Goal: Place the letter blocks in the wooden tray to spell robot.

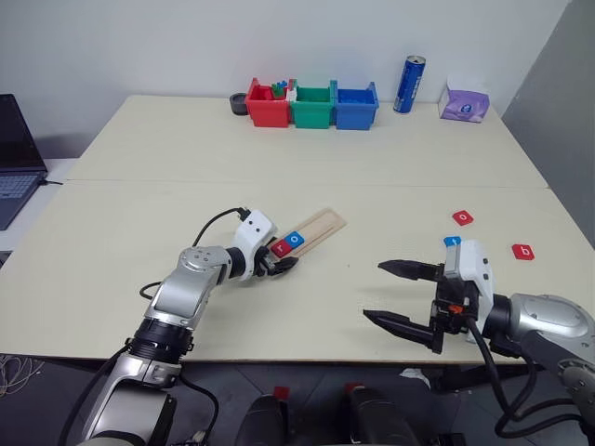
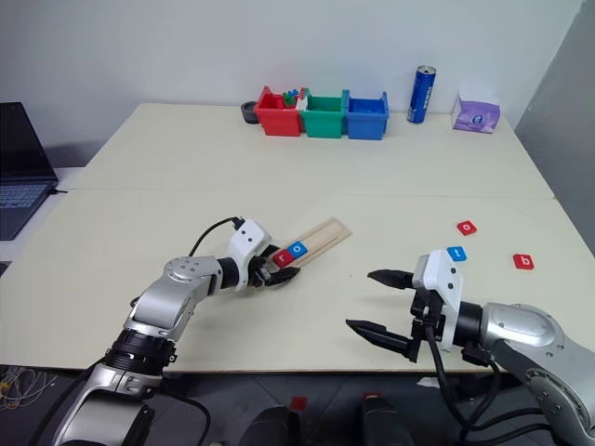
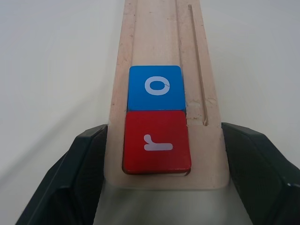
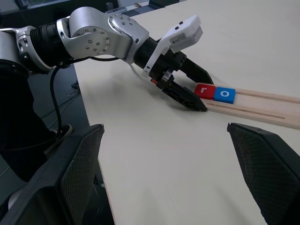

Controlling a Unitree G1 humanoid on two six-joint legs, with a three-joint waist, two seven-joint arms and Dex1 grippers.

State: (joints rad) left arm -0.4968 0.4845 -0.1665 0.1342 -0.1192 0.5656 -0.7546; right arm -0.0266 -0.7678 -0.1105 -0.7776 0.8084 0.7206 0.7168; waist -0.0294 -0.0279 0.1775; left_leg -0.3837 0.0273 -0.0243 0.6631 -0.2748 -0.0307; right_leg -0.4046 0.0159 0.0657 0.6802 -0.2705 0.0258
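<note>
Left end effector (image 1: pixel 280 266) grips wooden tray (image 1: pixel 316 229) bearing tiles "r" (image 3: pixel 156 147), "o" (image 3: pixel 155 87).

wooden tray (image 3: pixel 159 28) far end cropped

Pale wooden tray (image 1: pixel 314 229) lying slantwise on the table, red "r" block (image 3: pixel 156 146) and blue "o" block (image 3: pixel 156 87) touching at its near end, with red "o" (image 1: pixel 462 217), blue "t" (image 2: pixel 456 253) and red "b" (image 1: pixel 523 251) scattered well to its right.
</note>
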